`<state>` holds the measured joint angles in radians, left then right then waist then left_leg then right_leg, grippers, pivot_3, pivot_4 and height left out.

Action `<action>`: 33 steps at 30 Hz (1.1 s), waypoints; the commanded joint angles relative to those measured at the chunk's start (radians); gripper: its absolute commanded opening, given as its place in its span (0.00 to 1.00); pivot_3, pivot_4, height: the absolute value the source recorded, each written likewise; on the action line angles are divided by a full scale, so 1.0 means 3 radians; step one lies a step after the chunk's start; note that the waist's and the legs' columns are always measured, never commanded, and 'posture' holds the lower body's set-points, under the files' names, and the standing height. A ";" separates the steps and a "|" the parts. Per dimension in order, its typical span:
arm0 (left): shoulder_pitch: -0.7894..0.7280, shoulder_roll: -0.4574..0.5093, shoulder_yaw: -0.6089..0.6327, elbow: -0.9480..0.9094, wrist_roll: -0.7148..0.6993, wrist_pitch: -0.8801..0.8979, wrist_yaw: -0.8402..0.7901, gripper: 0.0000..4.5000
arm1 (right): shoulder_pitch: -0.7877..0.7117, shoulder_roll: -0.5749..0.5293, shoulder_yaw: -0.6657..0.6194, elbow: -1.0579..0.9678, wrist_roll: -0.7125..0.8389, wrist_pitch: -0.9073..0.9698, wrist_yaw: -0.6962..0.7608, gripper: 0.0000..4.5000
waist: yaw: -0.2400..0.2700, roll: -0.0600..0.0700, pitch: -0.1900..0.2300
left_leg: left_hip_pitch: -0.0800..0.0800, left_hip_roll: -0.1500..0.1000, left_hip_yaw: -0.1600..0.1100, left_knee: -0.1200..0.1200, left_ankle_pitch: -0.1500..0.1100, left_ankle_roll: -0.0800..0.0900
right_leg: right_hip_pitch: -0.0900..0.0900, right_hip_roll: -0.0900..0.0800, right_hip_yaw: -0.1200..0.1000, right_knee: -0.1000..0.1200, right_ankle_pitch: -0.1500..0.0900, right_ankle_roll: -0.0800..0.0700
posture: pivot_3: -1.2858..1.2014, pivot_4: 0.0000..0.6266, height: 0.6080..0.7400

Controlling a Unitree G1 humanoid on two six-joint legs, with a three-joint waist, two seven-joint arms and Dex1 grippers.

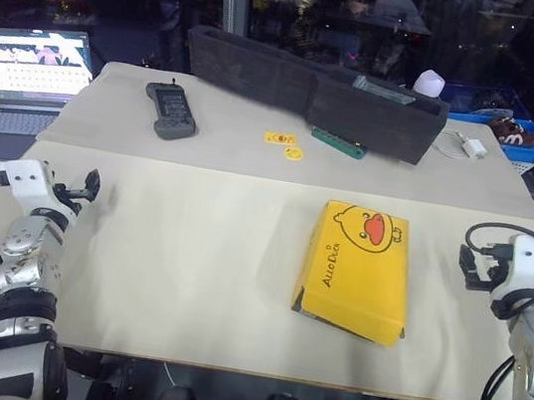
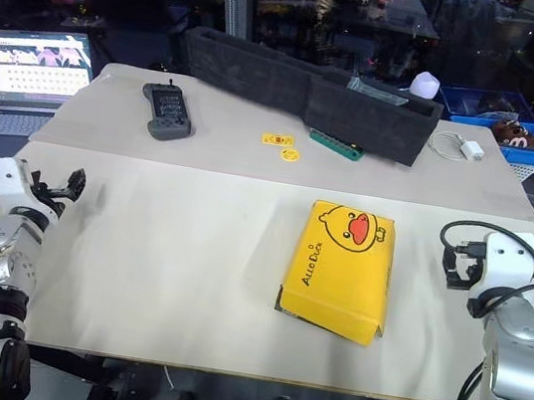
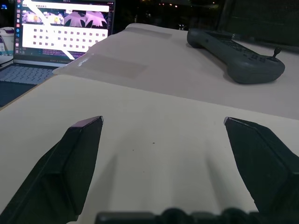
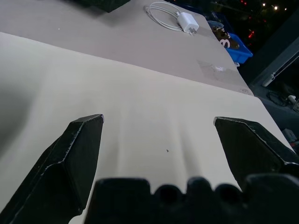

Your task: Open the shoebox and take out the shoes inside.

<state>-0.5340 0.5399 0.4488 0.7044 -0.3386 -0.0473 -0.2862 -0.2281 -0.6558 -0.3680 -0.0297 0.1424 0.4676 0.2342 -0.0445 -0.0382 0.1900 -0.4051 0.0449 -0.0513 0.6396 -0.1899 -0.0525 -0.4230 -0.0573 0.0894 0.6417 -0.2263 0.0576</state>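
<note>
fingers of the left gripper (image 1: pixel 88 185) at nine o'clock and the right gripper (image 1: pixel 470 266) at three o'clock stand spread wide, holding nothing; the shoebox (image 1: pixel 357 270), lid shut, lies toward four o'clock on the table (image 1: pixel 186 268); left wrist view: splayed fingers (image 3: pixel 77 158), a grey controller (image 3: pixel 238 58) at one o'clock; right wrist view: parted fingers (image 4: pixel 79 154) over bare tabletop.

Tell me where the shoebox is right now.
In the left eye view, the shoebox lies shut on the near table, right of centre, nearer the right hand than the left.
</note>
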 commanded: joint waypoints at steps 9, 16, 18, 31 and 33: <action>0.0692 0.0615 -0.1167 -0.2268 -0.0536 0.0994 -0.2415 1.00 | 0.0871 -0.0771 -0.0473 -0.0638 0.0747 0.0409 0.1509 1.00 | -0.0016 0.0003 0.0000 | -0.0005 -0.0004 0.0005 0.0000 -0.0004 0.0003 | 0.0000 -0.0005 0.0005 -0.0003 -0.0001 -0.0008 | 0.52 0.24 0.81; 0.0618 0.0716 -0.1346 -0.2459 -0.0571 0.1219 -0.2822 1.00 | 0.1269 -0.0861 -0.0601 -0.0825 0.1003 0.0474 0.1947 0.84 | -0.0067 0.0003 0.0000 | 0.0014 0.0002 0.0008 0.0010 -0.0005 0.0006 | 0.0010 0.0004 0.0013 0.0008 -0.0019 -0.0026 | 0.52 0.24 0.81; 0.0585 0.0683 -0.1357 -0.2449 -0.0568 0.1250 -0.2828 1.00 | 0.1215 -0.0816 -0.0588 -0.0847 0.1020 0.0494 0.1889 0.69 | -0.0075 0.0003 0.0000 | 0.0011 0.0001 0.0010 0.0013 -0.0005 0.0006 | 0.0010 0.0004 0.0017 0.0007 -0.0018 -0.0026 | 0.52 0.24 0.81; 0.0504 0.0464 -0.1495 -0.2340 -0.0395 0.1132 -0.2829 0.18 | 0.1239 -0.0819 -0.0491 -0.0941 0.0968 0.0494 0.1815 0.00 | -0.0040 0.0003 0.0000 | -0.0002 -0.0001 0.0007 0.0013 -0.0006 0.0008 | 0.0002 0.0003 0.0016 0.0002 -0.0008 0.0002 | 0.52 0.24 0.81; 0.0408 0.0318 -0.1718 -0.2237 -0.0174 0.1026 -0.2782 0.03 | 0.1192 -0.0846 -0.0293 -0.0998 0.0885 0.0510 0.1778 0.00 | -0.0025 0.0003 0.0000 | 0.0001 -0.0002 0.0008 0.0014 -0.0006 0.0008 | 0.0005 0.0003 0.0016 0.0002 -0.0008 0.0001 | 0.52 0.24 0.81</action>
<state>-0.3781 0.6637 -0.0122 0.0222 -0.4446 0.3039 -1.1316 0.1412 -0.8927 -0.4886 -0.2829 0.4262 0.6157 0.7791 -0.0520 -0.0372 0.1899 -0.4047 0.0443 -0.0491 0.6438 -0.1916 -0.0502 -0.4214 -0.0563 0.0944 0.6423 -0.2288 0.0580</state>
